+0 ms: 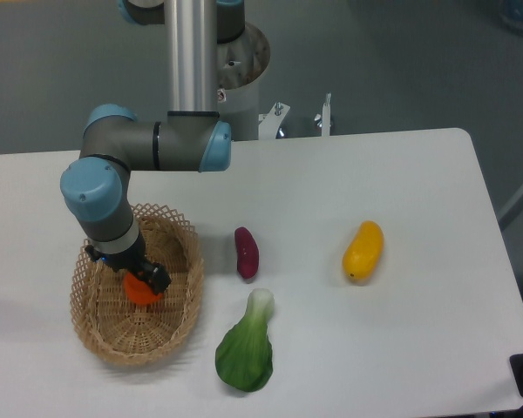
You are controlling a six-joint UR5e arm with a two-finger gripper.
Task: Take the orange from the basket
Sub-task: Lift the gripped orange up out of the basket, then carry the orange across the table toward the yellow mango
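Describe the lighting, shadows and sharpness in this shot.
Fixed camera: soft, even overhead light; the white table looks bright but not blown out. Only faint shadows, under the basket and the green vegetable. The image is mildly soft throughout; the gripper over the orange is dark, so its jaws are hard to read.

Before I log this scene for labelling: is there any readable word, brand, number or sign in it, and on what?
None can be read. No lettering shows on the arm or gripper, the basket, the orange, the other produce or the table.
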